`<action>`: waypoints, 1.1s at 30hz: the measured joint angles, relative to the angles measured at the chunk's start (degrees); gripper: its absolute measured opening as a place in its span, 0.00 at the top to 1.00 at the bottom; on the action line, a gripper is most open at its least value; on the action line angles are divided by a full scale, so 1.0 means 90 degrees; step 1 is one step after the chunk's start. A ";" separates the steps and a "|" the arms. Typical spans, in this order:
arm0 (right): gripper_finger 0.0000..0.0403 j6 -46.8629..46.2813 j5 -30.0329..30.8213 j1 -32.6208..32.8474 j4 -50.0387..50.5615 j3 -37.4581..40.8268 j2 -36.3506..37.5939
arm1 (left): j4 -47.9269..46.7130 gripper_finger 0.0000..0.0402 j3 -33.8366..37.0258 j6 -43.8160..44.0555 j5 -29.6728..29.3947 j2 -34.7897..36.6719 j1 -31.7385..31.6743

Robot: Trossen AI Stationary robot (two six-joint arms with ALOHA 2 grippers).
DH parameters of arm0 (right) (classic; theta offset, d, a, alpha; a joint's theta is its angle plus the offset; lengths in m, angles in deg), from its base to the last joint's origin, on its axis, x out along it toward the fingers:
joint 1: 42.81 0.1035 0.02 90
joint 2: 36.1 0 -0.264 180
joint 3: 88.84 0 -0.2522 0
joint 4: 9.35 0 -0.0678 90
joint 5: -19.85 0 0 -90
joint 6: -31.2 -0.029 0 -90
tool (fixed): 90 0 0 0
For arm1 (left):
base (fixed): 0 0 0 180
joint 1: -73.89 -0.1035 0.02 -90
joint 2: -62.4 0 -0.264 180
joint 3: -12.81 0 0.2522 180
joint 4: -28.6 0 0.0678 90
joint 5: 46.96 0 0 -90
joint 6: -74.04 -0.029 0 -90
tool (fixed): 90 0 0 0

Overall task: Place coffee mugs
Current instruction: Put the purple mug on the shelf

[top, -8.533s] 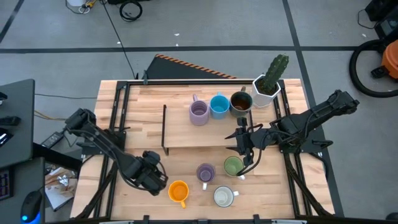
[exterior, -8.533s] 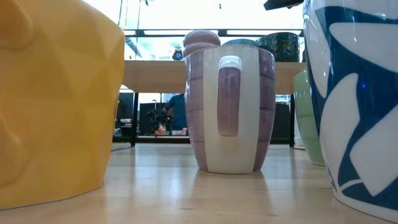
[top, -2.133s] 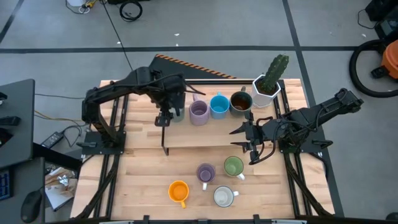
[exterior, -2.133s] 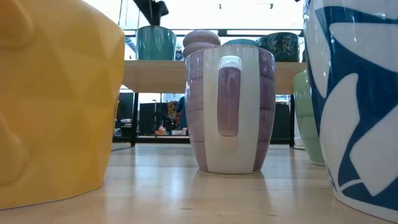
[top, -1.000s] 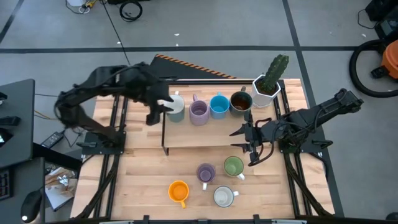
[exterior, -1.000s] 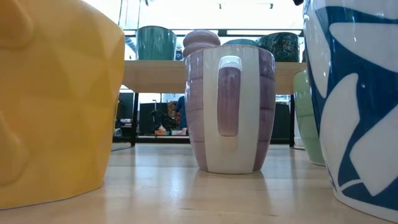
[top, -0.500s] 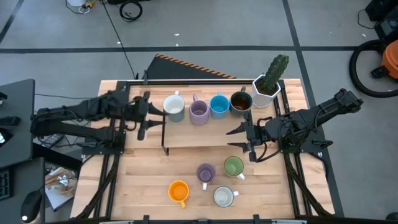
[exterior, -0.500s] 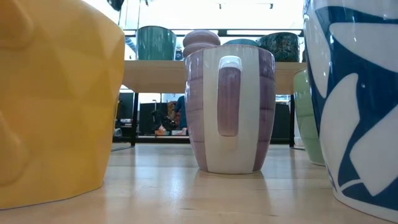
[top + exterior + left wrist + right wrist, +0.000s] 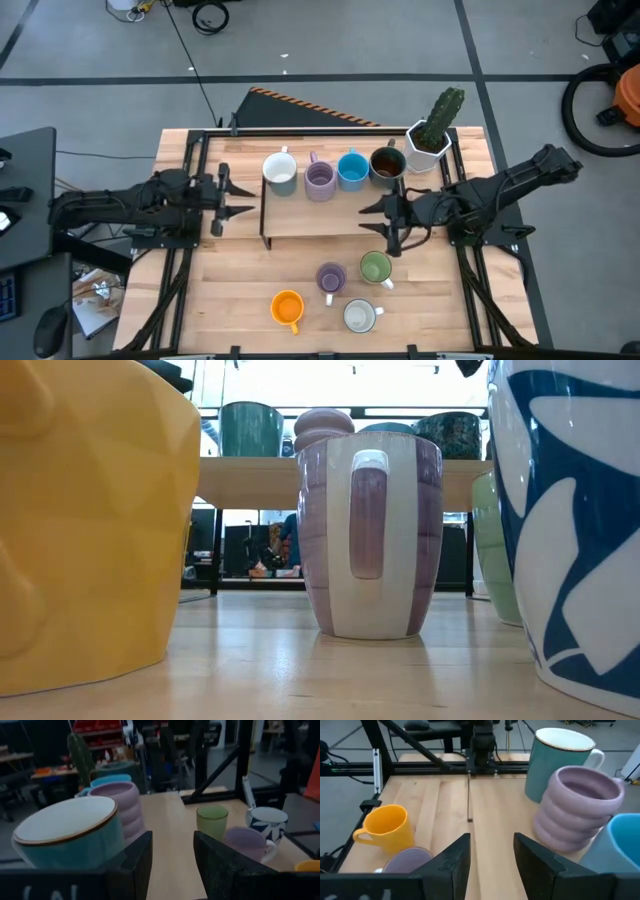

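A wooden tabletop [image 9: 230, 300] seen from above, with a raised wooden shelf [image 9: 320, 215] across its middle and a robot arm at each side.

At the left edge, the left gripper [image 9: 228, 197] hangs just beside the shelf's left end, its fingers spread apart and holding nothing.

On the shelf, along its far edge, four mugs stand in a row from left to right: a teal mug [image 9: 279, 172] with a pale inside, a ribbed lavender mug [image 9: 319, 180], a blue mug [image 9: 352, 170] and a dark brown mug [image 9: 386, 164]. A white planter with a cactus [image 9: 432, 135] stands at the far right corner.

Nearer the front edge, four mugs wait on the bare tabletop: an orange mug [image 9: 287, 308], a second lavender mug [image 9: 331, 277], a green mug [image 9: 375, 267] and a white mug with a blue pattern [image 9: 359, 316].

At the right, the right gripper [image 9: 388, 226] hovers over the shelf's right front edge, just above the green mug. Its fingers look partly open and empty, though how wide they stand is hard to judge.

The step in hand seems to be a new pickup: half the mugs are placed. The green mug looks like the right arm's likely target. The next move would call for lowering over its rim or handle, closing firmly, then lifting it onto the shelf without knocking its neighbours.
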 joint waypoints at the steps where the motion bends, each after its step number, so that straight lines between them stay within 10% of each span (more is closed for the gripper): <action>1: 0.61 -0.0069 0.0080 0.0071 -0.0006 0.0000 -0.0021 | 0.0059 0.63 0.0085 -0.0001 0.0005 0.0130 0.0012; 20: 0.62 -0.0970 0.1116 0.0887 0.1312 -0.1618 -0.1642 | 0.0213 0.63 0.1467 -0.0161 0.0214 0.1338 0.0328; 33: 0.62 -0.2721 0.0645 0.1007 0.3264 -0.3274 -0.3122 | 0.1495 0.63 0.2566 0.0671 0.0162 0.1361 0.0326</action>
